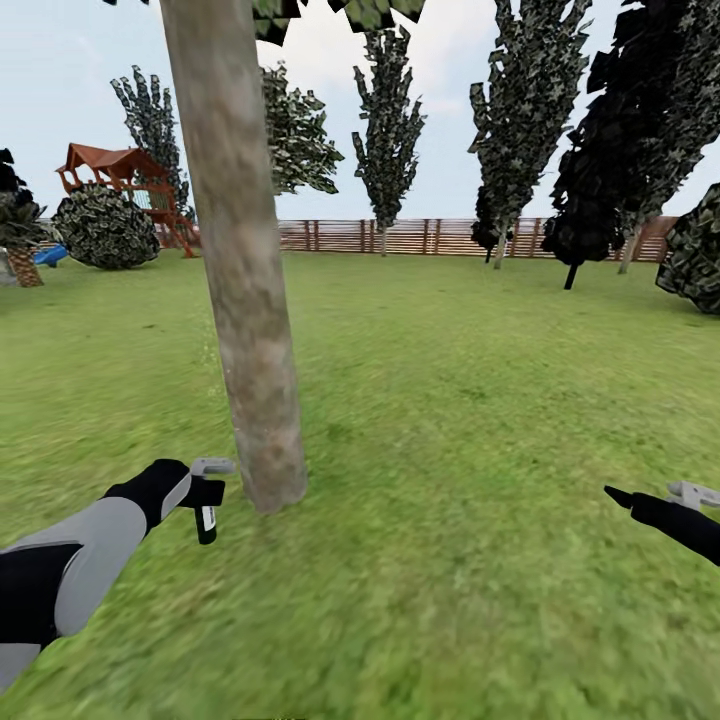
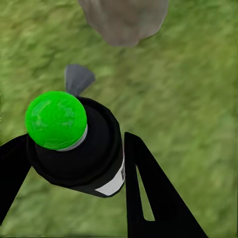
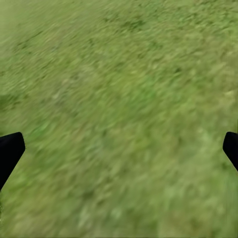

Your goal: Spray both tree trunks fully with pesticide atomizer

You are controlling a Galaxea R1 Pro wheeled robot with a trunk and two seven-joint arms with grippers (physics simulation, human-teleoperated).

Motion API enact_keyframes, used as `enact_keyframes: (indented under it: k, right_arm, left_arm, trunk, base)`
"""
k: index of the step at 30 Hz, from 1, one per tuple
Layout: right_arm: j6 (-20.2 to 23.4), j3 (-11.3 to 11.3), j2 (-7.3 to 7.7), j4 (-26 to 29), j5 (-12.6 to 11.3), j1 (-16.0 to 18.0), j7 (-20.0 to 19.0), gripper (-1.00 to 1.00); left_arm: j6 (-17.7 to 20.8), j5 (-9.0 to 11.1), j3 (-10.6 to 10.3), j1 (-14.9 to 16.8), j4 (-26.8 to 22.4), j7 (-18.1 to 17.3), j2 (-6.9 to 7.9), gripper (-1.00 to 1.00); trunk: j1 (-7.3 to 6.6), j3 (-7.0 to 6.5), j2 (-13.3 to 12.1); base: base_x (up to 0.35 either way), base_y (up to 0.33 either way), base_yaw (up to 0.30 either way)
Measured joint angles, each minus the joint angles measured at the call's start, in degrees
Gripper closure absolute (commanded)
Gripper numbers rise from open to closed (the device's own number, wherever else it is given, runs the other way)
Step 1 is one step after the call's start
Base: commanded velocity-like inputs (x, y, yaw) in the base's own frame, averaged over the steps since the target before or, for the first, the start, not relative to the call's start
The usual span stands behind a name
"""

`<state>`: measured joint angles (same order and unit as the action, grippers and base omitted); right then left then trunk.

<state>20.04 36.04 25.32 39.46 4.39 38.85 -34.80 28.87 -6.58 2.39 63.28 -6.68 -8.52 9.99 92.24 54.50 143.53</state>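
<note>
the left claw (image 2: 74, 163) is clamped on the spray bottle (image 2: 74, 148), one black finger on each side of its dark body; in the left wrist view the bottle's bright green cap (image 2: 55, 120) faces the camera and a grey nozzle (image 2: 78, 79) pokes out beyond it toward the foot of the tree trunk (image 2: 124, 20). in the head view the same left claw (image 1: 205, 490) holds the bottle (image 1: 206, 520) low and just beside the base of the trunk (image 1: 245, 300), on the trunk's left, with grass between them. so the pick-up is done, and by my reading the robot is placed for spraying this first tree.

a faint spray of fine droplets shows in the air at the trunk's left edge, but no wet patch shows on the bark, so i cannot tell how much of this trunk is covered; it rises well above the bottle. the second tree to be treated cannot be picked out with certainty from here. behind the trunk stand dark narrow trees (image 1: 390, 120), a slatted wooden fence (image 1: 420, 236) and a red-roofed play set (image 1: 125, 175).

the right claw (image 3: 119, 148) is spread wide and empty over bare lawn (image 3: 119, 99), well to the right of the trunk (image 1: 650, 500).
</note>
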Motion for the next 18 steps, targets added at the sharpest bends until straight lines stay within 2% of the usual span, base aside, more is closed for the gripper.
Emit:
enact_keyframes:
  k: [4, 10, 12, 13, 14, 15, 18]
  right_arm:
    - [0.00, 0.00, 0.01, 0.00, 0.00, 0.00, 0.00, -1.00]
    - [0.00, 0.00, 0.03, 0.00, 0.00, 0.00, 0.00, -1.00]
    - [0.00, 0.00, 0.02, 0.00, 0.00, 0.00, 0.00, -1.00]
    - [0.00, 0.00, 0.01, 0.00, 0.00, 0.00, 0.00, -1.00]
    - [0.00, 0.00, 0.05, 0.00, 0.00, 0.00, 0.00, -1.00]
    - [0.00, 0.00, 0.07, 0.00, 0.00, 0.00, 0.04, -1.00]
    - [0.00, 0.00, 0.05, 0.00, 0.00, 0.00, 0.06, -1.00]
  left_arm:
    - [-0.01, 0.03, 0.01, 0.00, 0.06, -0.02, 0.01, 1.00]
    - [0.43, -0.21, -0.01, 0.08, -1.79, 0.22, -0.73, 1.00]
    - [4.12, -0.33, -0.02, 0.10, -5.96, 0.31, -0.75, 1.00]
    - [8.39, -0.39, -0.02, 0.10, -9.13, 0.30, -0.76, 1.00]
    - [15.28, -0.53, -0.07, 0.11, -14.70, 0.28, -0.78, 1.00]
    - [17.85, -0.41, -0.08, 0.13, -17.22, 0.27, -0.78, 1.00]
    - [20.09, -0.35, -0.10, 0.16, -19.18, 0.26, -0.93, 1.00]
  trunk:
    - [0.00, 0.00, 0.00]
    - [0.00, 0.00, 0.00]
    - [0.00, -0.01, 0.00]
    - [-0.01, -0.01, 0.01]
    - [-0.01, -0.01, 0.00]
    - [-0.01, -0.01, 0.01]
    - [0.00, 0.00, 0.00]
  base:
    - [0.003, -0.156, 0.231]
    - [0.000, -0.011, 0.030]
    - [0.000, -0.001, 0.002]
    - [0.000, 0.000, 0.000]
    - [0.000, 0.000, 0.000]
    - [0.000, 0.000, 0.000]
    - [0.000, 0.000, 0.000]
